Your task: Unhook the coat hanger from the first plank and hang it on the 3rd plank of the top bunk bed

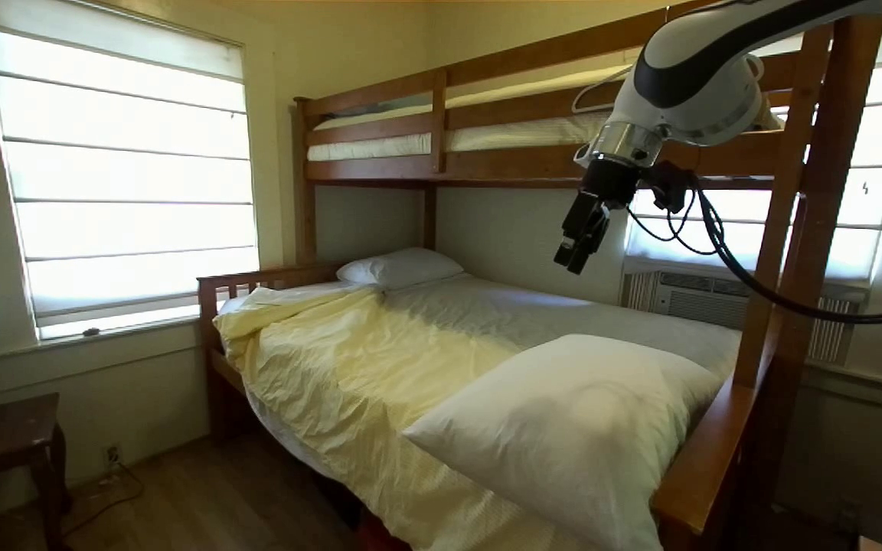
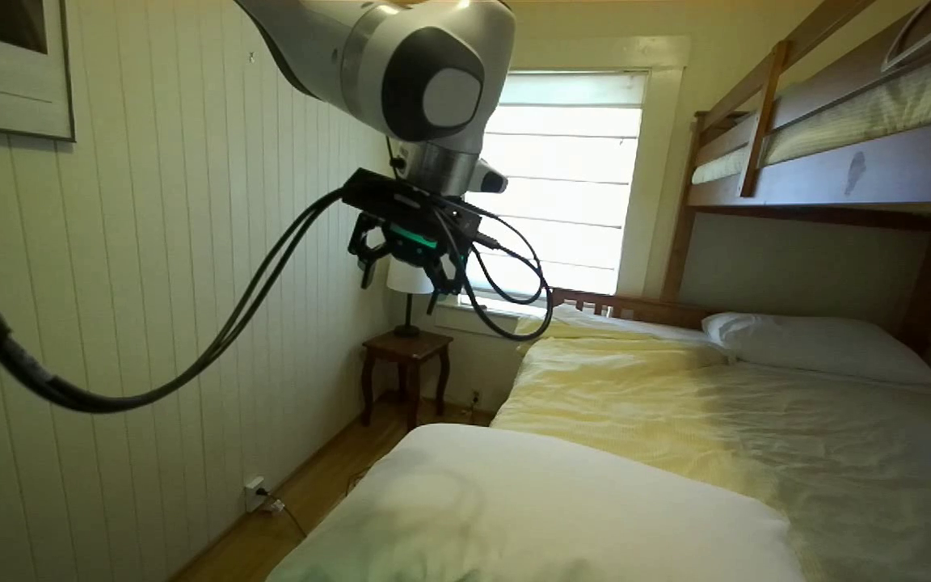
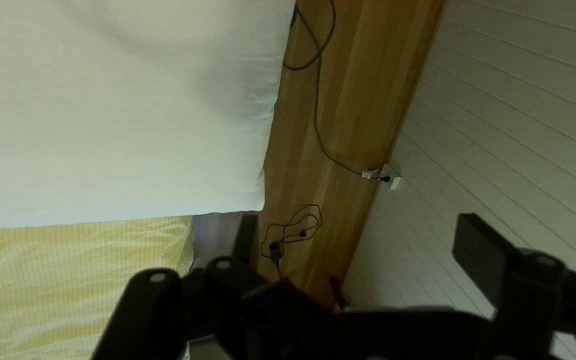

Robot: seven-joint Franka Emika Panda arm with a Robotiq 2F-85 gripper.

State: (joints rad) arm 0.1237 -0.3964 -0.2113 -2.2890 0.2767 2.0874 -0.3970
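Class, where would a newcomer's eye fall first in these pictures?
Probably on the robot arm, high in both exterior views, its pincer open and empty. Next, the yellow bedding across the lower bed. The thin coat hanger at the top bunk bed may come last.

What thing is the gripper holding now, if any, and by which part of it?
Nothing is held: in the wrist view, the gripper is open and empty.

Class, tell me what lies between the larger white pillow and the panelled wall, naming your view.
In the wrist view, a strip of wooden floor with dark cords lying on it shows between the white pillow and the panelled wall.
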